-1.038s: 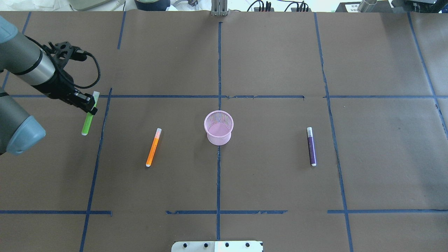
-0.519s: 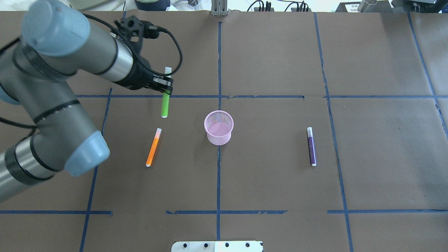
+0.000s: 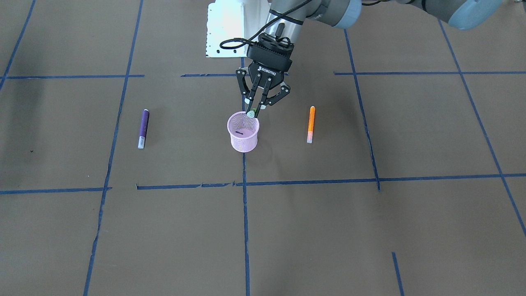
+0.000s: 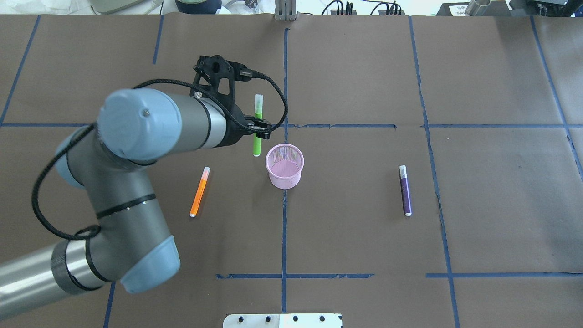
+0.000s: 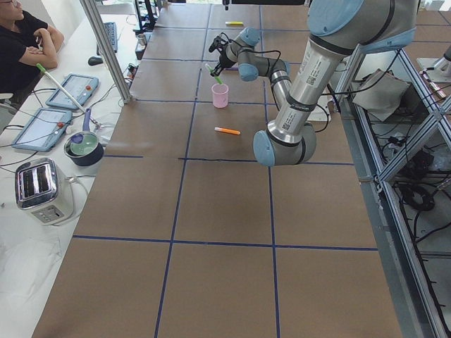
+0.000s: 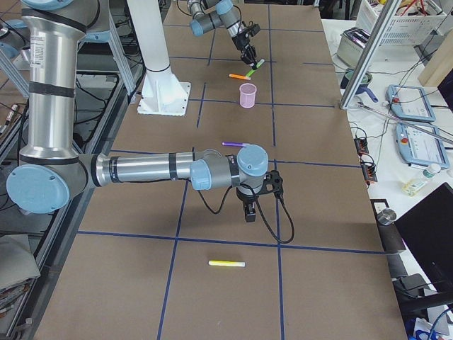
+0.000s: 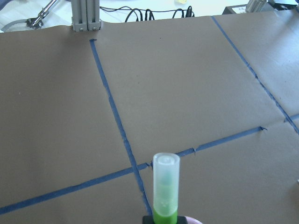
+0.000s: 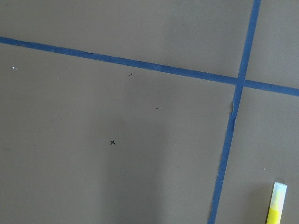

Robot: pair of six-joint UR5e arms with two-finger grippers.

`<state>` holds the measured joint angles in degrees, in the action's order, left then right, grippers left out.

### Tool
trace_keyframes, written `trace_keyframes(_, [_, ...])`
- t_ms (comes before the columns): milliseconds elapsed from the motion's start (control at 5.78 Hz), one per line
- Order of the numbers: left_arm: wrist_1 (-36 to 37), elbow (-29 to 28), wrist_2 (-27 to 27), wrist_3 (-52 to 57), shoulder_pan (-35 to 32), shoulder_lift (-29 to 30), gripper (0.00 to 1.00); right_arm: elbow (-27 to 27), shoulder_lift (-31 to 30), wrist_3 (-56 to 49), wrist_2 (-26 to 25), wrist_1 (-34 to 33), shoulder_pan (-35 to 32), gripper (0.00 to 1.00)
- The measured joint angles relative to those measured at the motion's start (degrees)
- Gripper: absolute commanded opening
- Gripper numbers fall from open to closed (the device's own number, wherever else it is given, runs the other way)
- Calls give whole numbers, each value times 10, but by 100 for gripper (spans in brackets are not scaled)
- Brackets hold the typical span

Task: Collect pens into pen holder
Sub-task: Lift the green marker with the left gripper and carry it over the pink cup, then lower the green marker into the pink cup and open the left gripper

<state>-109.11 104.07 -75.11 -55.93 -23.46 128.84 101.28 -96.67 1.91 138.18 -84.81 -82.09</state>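
Observation:
My left gripper [image 4: 260, 130] is shut on the bright green pen [image 4: 257, 145] and holds it steeply tilted, pale cap end up. The pen's lower end hangs at the rim of the pink mesh pen holder [image 4: 284, 181], on its left side in the overhead view. In the front view the gripper [image 3: 253, 111] is just above the holder [image 3: 243, 142]. The left wrist view shows the pen's cap [image 7: 166, 186]. The orange pen [image 4: 199, 191] lies left of the holder, the purple pen [image 4: 405, 191] right of it. My right gripper [image 6: 248, 212] shows in the right side view and at the top edge of the left side view; I cannot tell its state.
A yellow highlighter [image 6: 226, 263] lies on the table near my right gripper, and it also shows in the right wrist view [image 8: 275, 207]. The robot's white base plate [image 4: 282, 320] is at the table's near edge. Blue tape lines cross the brown paper.
My left arm has swung right, carrying the green pen from the table's far left to the holder's rim. The other pens and the holder have not moved.

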Motion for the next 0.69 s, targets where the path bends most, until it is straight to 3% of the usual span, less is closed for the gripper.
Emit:
trace_keyframes(173, [-2,-20,44,-2,20,16,0,-1,0,0,0,0,0,100])
trace_keyframes(519, [-5,-42,62,-2,34,20,2,-1,-1,0,-1,0,0,100])
trace_keyframes(692, [-6,-47,63,-2,35,19,77,-1,-1,0,-1,0,0,100])
